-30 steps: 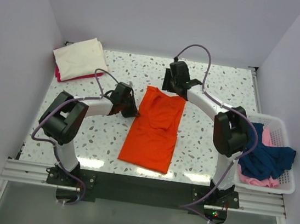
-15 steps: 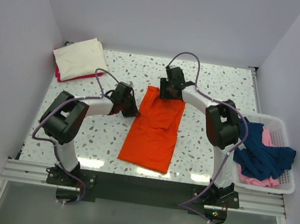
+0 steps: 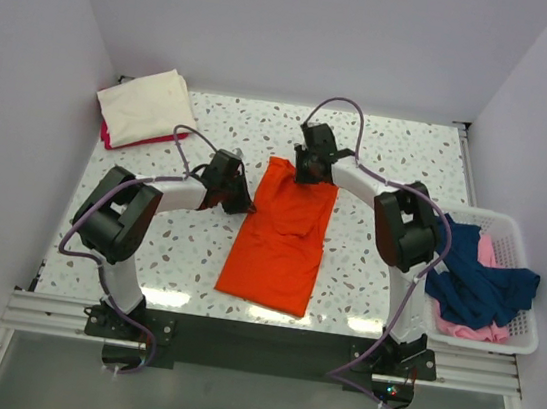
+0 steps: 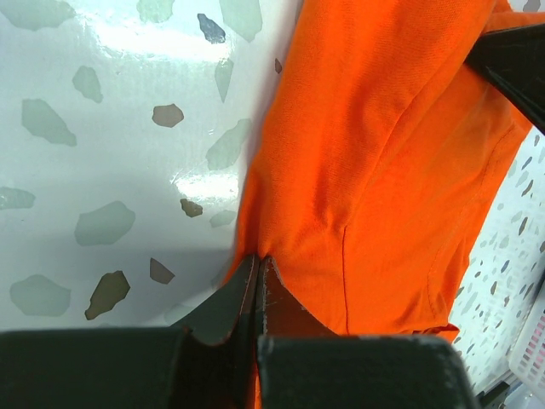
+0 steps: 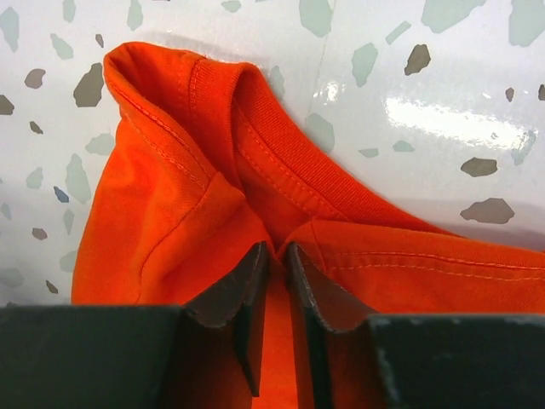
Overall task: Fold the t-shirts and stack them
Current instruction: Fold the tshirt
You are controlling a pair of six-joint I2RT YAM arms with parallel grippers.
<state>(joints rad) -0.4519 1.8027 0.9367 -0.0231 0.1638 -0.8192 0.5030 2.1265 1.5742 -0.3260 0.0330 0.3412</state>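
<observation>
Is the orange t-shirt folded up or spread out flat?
Partly folded. The orange t-shirt lies on the table as a long narrow strip, sides turned in, no sleeves sticking out; it is not yet folded crosswise.

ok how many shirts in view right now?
5: orange shirt flat mid-table; cream shirt folded at far left corner, atop a magenta shirt; navy shirt and pink shirt in the basket at right. More may be hidden there.

Reaching inward with the left arm (image 3: 115, 219), elbow swung out wide, wrist low. Left gripper (image 4: 258, 260) clamped tight on the side edge of the orange t-shirt (image 3: 278, 246). Stretching the right arm (image 3: 406, 232) far forward, forearm angled inward. Right gripper (image 5: 277, 249) tipped down, fingers nearly together, pinching cloth at the collar.
</observation>
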